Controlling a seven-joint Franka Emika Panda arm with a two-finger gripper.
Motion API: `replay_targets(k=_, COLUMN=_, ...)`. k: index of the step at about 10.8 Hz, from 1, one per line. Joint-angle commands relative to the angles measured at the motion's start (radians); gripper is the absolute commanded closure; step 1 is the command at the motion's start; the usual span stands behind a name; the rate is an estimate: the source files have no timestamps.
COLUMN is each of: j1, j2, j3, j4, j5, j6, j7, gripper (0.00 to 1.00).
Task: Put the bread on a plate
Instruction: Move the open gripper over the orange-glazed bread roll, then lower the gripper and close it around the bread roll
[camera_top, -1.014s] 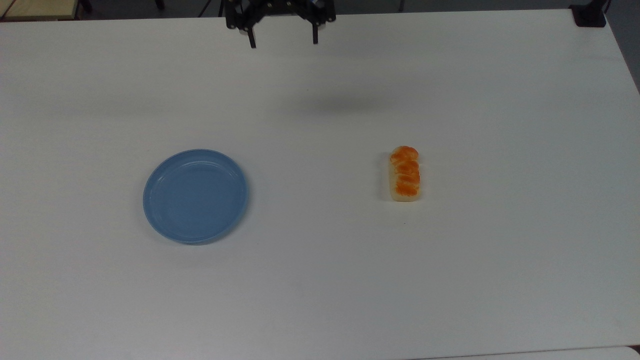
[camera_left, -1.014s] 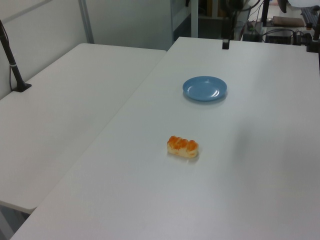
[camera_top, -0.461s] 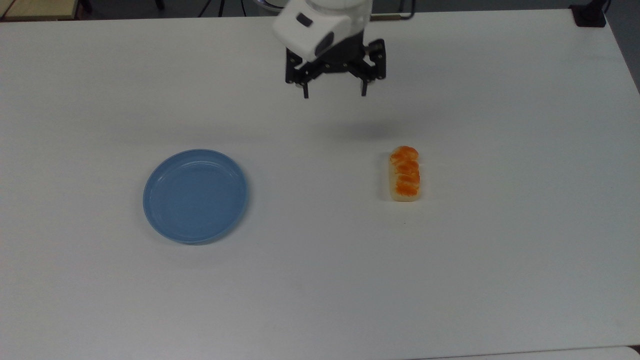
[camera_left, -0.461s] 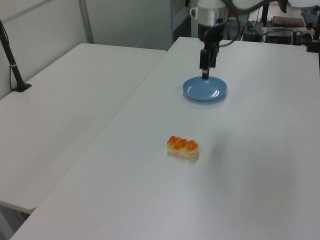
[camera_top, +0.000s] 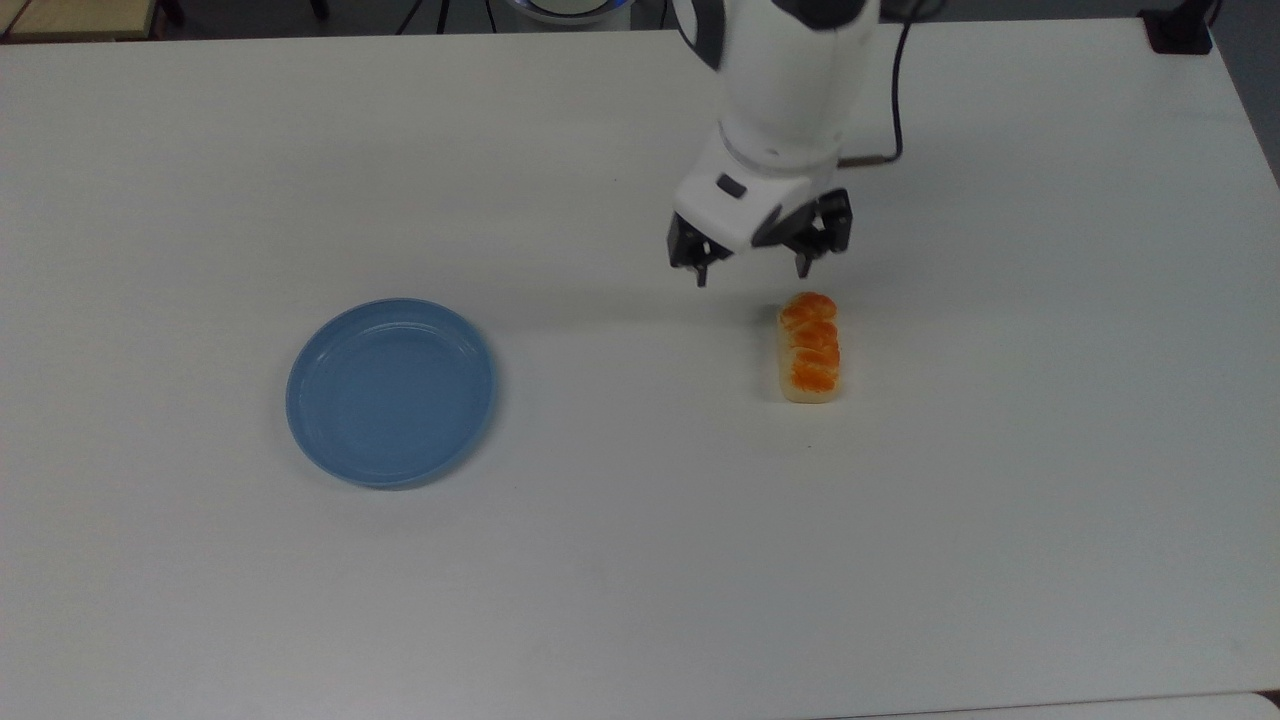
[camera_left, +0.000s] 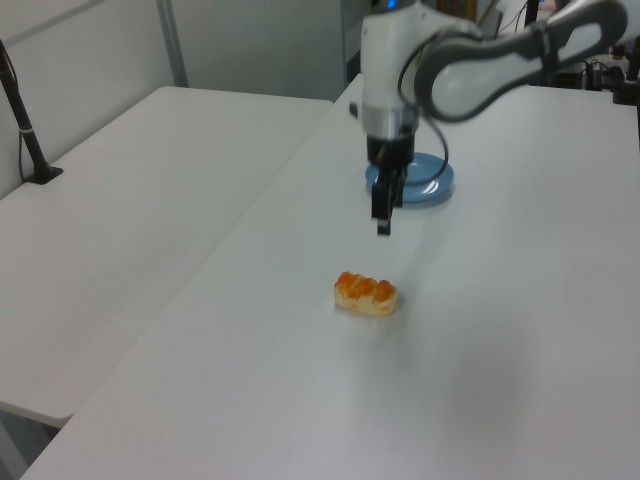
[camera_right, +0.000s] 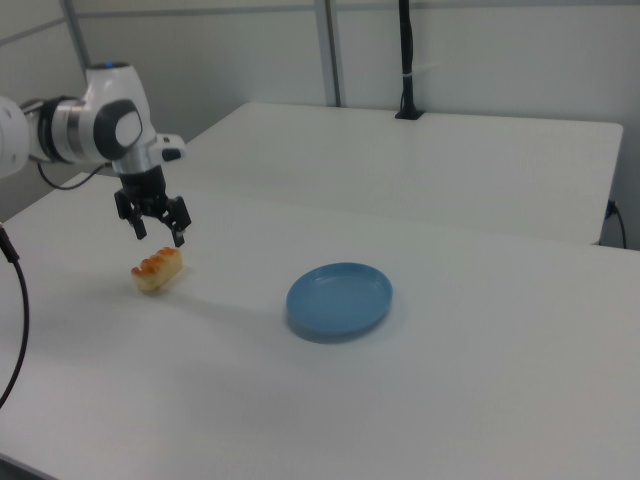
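White tabletop (camera_top: 640, 600), mid-area: bread (camera_top: 809, 347) well apart from plate (camera_top: 390, 392). End effector (camera_top: 750, 270) spread wide, empty, above loaf's far end. Risk: off-centre descent, end-pinch, loaf tipping or slipping.

Bright even light, soft shadows, mild blur

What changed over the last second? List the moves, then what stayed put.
The gripper travelled from the table's far edge, at the top of the top view, down and to the top view's right, and now hangs open just short of the bread. It has taken hold of nothing. The bread and the plate lie where they were, apart on the table.
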Motion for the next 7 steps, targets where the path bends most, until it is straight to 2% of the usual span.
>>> replay_targets(k=1, j1=0.066, j2=0.099, j3=-0.011, j4=0.028, j5=-0.051, j6=0.099, j7=0.167, gripper=0.0)
replay_targets(k=7, j1=0.106, j2=0.182, j3=-0.008, j4=0.042, j5=-0.057, j6=0.199, j7=0.239, gripper=0.0)
